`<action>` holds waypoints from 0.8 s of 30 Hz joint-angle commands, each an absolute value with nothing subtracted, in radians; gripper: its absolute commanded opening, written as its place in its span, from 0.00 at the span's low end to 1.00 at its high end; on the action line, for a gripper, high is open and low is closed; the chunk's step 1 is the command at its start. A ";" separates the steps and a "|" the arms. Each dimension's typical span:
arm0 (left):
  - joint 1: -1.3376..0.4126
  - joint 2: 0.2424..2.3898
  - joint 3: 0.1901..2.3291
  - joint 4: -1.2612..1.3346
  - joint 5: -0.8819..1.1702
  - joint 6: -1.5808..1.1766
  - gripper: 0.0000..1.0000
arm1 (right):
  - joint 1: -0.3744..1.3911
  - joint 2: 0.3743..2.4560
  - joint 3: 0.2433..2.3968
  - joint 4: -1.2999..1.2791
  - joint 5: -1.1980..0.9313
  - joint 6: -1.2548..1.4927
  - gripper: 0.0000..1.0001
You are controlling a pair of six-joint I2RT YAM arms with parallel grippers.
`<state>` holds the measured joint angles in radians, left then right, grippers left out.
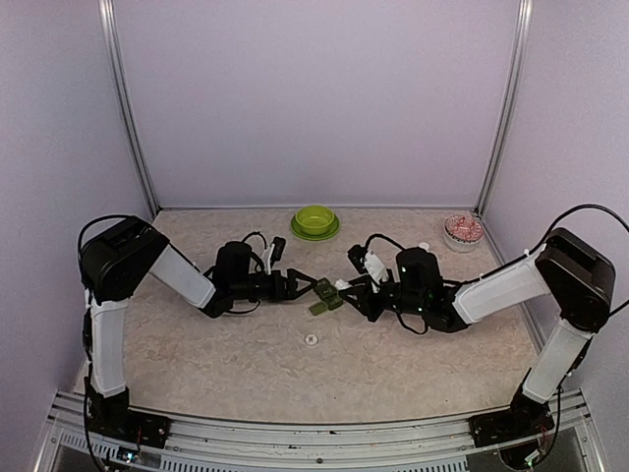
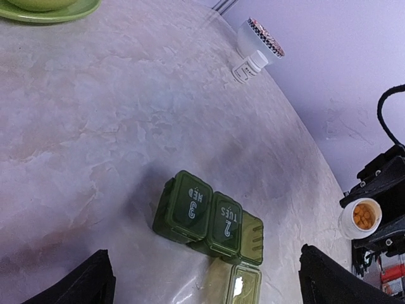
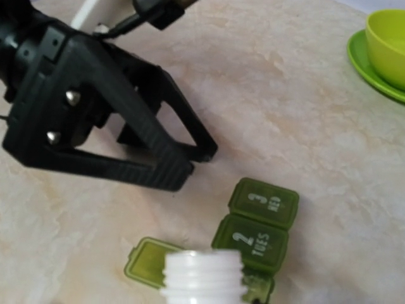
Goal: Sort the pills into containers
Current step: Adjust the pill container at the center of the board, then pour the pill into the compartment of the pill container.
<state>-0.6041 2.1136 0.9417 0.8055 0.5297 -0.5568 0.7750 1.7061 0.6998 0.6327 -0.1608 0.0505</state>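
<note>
Left hand [image 1: 303, 287] is gaping empty, right hand [image 1: 349, 288] squeezing a bottle [image 3: 204, 275]; the likely light pill box [image 2: 226, 223] is needing side grip.

- On the pill box [image 2: 209, 218], end lid [image 2: 192, 206]: white figure "3" with "WED" beside it, read in both wrist views (first letter soft in the right wrist view).
- Middle lid [image 2: 226, 223]: white figure "2" with "TUES" beside it, read in both wrist views.
- Third lid [image 3: 149, 259], flipped open: underside showing, no marking readable.
- Top view: box lettering too small to read.
</note>
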 commanded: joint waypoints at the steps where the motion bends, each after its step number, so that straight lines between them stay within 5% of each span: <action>1: -0.618 2.082 0.930 0.842 0.487 -0.593 0.99 | 0.759 1.738 0.738 0.559 -0.199 0.028 0.10; 24: -0.649 2.026 0.844 0.833 0.449 -0.612 0.99 | 0.753 1.834 0.847 0.410 -0.200 0.046 0.09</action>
<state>-0.6407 2.0426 0.8417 0.8204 0.4381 -0.6250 0.7624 1.8126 0.8093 0.4587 -0.2020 0.0422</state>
